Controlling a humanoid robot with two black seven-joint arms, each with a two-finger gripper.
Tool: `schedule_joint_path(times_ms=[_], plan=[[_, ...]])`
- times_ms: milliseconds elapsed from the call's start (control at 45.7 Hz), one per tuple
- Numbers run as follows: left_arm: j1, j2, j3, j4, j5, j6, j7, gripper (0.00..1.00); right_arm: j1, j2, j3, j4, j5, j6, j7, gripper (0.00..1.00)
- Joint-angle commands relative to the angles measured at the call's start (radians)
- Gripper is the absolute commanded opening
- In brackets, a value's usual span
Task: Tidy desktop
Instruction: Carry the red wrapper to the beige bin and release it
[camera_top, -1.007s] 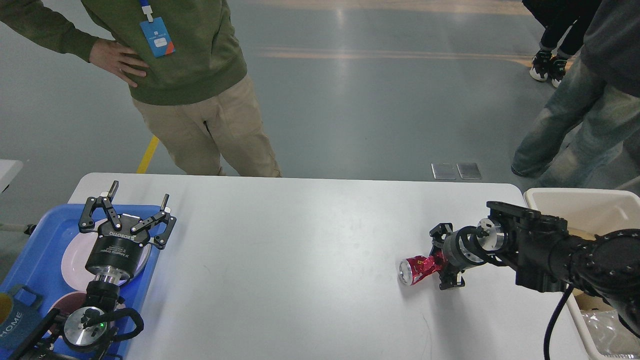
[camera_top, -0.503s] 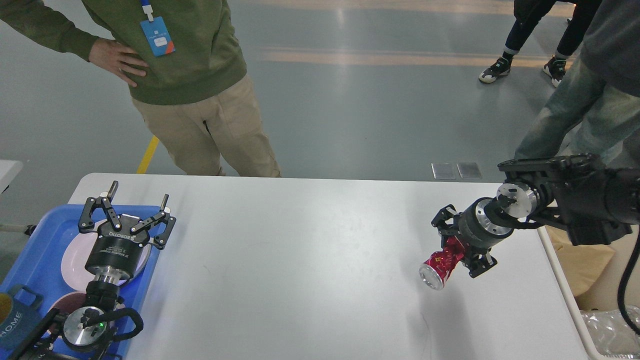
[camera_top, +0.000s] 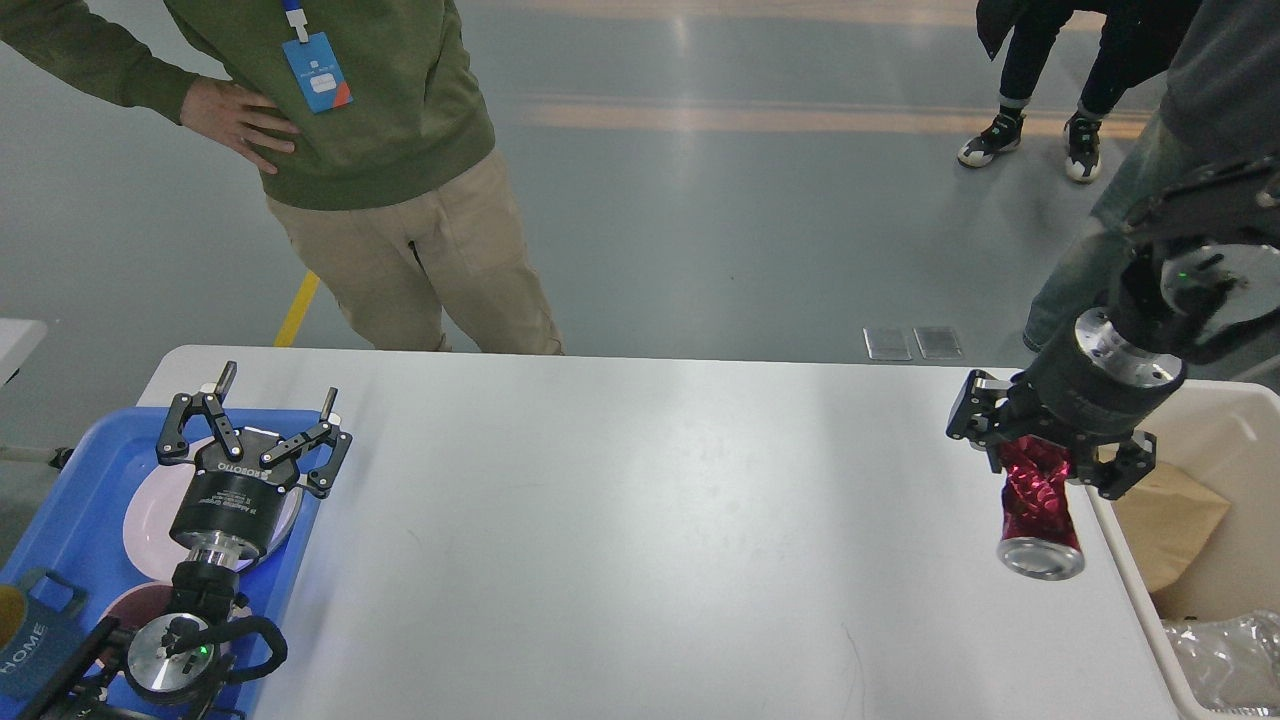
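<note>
Left end effector (camera_top: 260, 415) is hovering over the blue tray (camera_top: 80, 480) at the worktop's (camera_top: 620, 520) left end, fingers spread wide, holding nothing. Over at the right edge, the right end effector (camera_top: 1045, 465) is clamping a crushed red can (camera_top: 1038, 510) by its top, dangling beside the beige bin (camera_top: 1230, 440). The can's probably light, dented and slick, so pinching that crumpled waist seems smartest.

Wide white desktop (camera_top: 620, 520), matte, rounded corners
</note>
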Motion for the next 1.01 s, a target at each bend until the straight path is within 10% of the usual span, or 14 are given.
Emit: schedule_joint_path(times_ms=[0,481,985], plan=[[0.0,0.0,0.001,0.001,0.0,0.0,0.0,0.97,0.139,-0.007,-0.044,0.128,-0.046,0.006,0.071,0.0],[0.0,0.0,0.001,0.001,0.0,0.0,0.0,0.97,0.113,-0.189,-0.194,0.039,-0.127,-0.079,0.139,0.0],[0.0,0.0,0.001,0.001,0.0,0.002,0.0,0.97,-0.779,-0.401,0.154,-0.773,-0.221,-0.208,0.15,0.0]])
